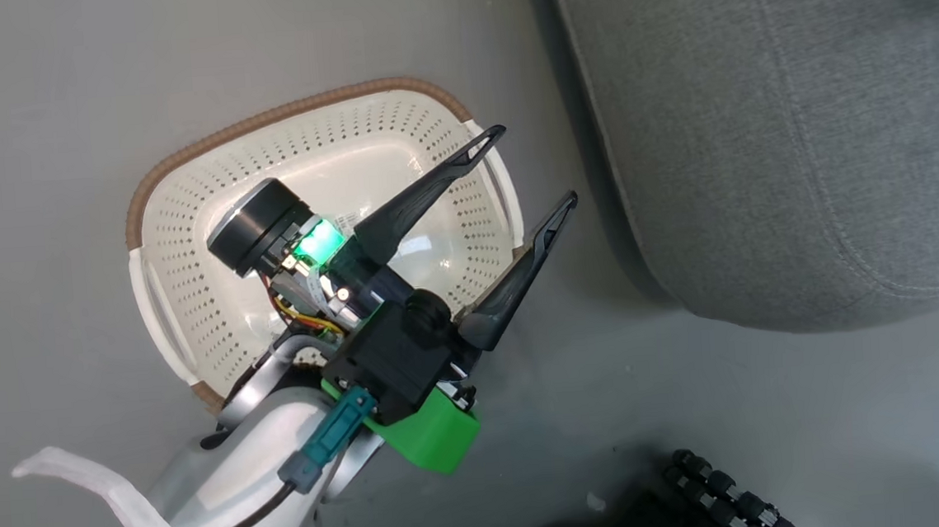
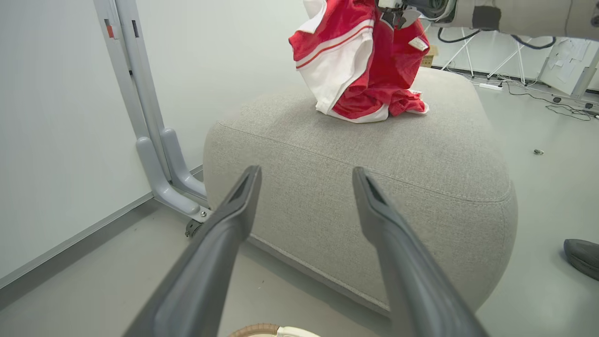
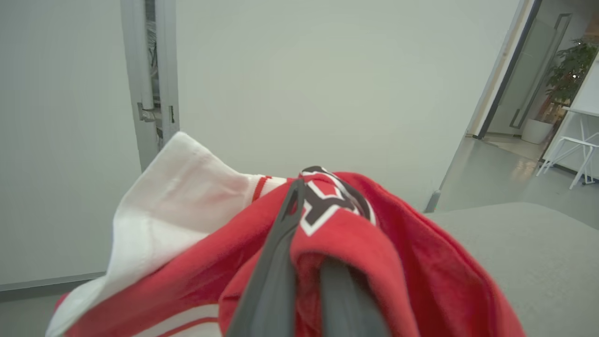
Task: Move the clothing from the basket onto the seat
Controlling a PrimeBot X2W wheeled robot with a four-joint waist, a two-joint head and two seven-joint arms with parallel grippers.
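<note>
Gripping a bunch of red fabric, the right tool point(image 3: 312, 234) has its two dark fingers pinched together. The clothing point(image 3: 374, 262) is folded over and between them. One finger point(image 3: 276, 271) lies exposed along its length; the other is largely covered by cloth.

In the left wrist view, the clothing hangs from that tool as a loose column. Its lower folds rest crumpled on top of the seat point(image 2: 374, 154), toward the far end. A white panel with a red stripe faces that view's left side. In the head view, a red-and-white edge of fabric shows on the seat at the upper right corner.

The left tool point(image 1: 535, 166) has its jaws spread wide with nothing between them, well apart from the clothing. It hangs over the side of the basket point(image 1: 285, 111) nearest the seat. One fingertip is above the perforated wall and white handle, the other just outside the rim, above the floor point(image 1: 38, 120).

The basket stands on the floor close beside the seat; they do not touch. The visible part of its floor shows glossy cream plastic and part of a paper label, the rest hidden by the left wrist.
</note>
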